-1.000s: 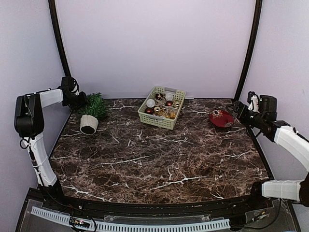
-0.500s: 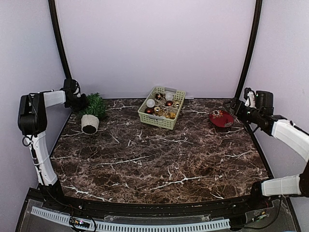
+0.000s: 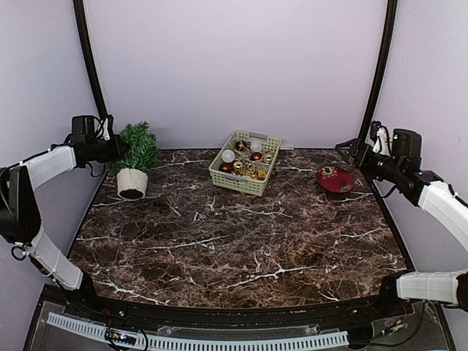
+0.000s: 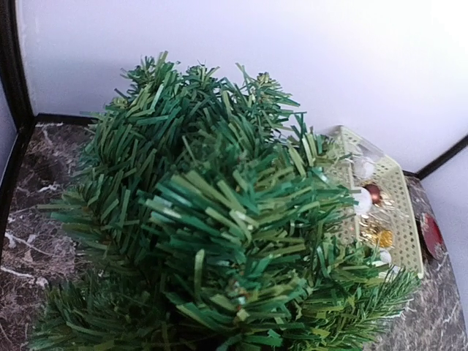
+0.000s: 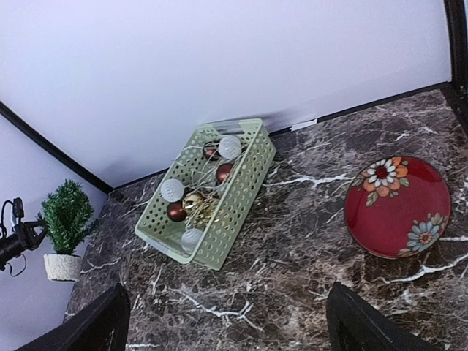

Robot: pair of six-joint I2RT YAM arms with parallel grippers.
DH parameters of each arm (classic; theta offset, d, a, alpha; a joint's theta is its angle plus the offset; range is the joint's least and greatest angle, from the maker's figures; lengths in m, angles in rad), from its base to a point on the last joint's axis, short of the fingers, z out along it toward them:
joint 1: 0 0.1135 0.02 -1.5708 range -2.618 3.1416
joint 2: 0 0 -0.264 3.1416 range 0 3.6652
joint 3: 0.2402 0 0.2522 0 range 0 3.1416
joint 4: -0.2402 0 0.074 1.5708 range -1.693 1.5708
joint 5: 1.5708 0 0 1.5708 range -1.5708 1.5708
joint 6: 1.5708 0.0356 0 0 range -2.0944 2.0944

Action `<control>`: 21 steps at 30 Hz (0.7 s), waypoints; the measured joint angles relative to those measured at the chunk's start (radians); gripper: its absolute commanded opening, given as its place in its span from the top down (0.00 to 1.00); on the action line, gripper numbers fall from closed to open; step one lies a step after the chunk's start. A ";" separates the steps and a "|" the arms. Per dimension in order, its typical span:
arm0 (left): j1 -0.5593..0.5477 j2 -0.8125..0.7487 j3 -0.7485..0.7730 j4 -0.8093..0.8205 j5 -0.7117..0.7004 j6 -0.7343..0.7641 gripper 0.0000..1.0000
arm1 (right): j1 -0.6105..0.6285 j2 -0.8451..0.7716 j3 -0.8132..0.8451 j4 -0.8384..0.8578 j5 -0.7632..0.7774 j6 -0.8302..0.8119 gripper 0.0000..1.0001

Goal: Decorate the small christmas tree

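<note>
The small christmas tree, bushy dark green in a round white pot, stands almost upright at the table's far left corner. My left gripper reaches in from the left and is shut on the tree's branches at mid height. In the left wrist view the tree fills the frame and hides the fingers. The right wrist view shows the tree upright, with the left gripper at its side. My right gripper hovers open above the far right of the table, its black fingertips wide apart and nothing between them.
A pale green basket with red, white and gold baubles and a string of lights sits at the back centre, basket rim. A red flowered plate lies at the back right, below the right gripper. Black frame posts stand in both back corners.
The left gripper has shut on the tree and tipped it from leaning toward the table up to nearly upright. The right gripper has risen slightly and stays open.
</note>
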 measured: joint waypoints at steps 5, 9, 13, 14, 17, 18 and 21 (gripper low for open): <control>-0.081 -0.199 -0.125 0.027 0.078 0.063 1.00 | 0.075 0.001 0.018 -0.002 -0.031 0.026 0.10; -0.208 -0.330 -0.202 0.022 0.130 0.087 1.00 | 0.184 0.037 0.051 0.001 -0.047 0.072 0.10; -0.328 -0.432 -0.259 0.023 0.171 0.077 1.00 | 0.329 0.119 0.119 0.000 -0.051 0.117 0.07; -0.356 -0.452 -0.273 0.027 0.177 0.072 1.00 | 0.374 0.146 0.143 0.000 -0.048 0.130 0.07; -0.430 -0.489 -0.309 0.035 0.190 0.055 1.00 | 0.487 0.225 0.206 0.016 -0.053 0.162 0.07; -0.446 -0.492 -0.314 0.035 0.192 0.051 1.00 | 0.521 0.254 0.228 0.027 -0.057 0.176 0.07; -0.509 -0.491 -0.323 0.034 0.193 0.041 1.00 | 0.605 0.341 0.296 0.069 -0.073 0.204 0.08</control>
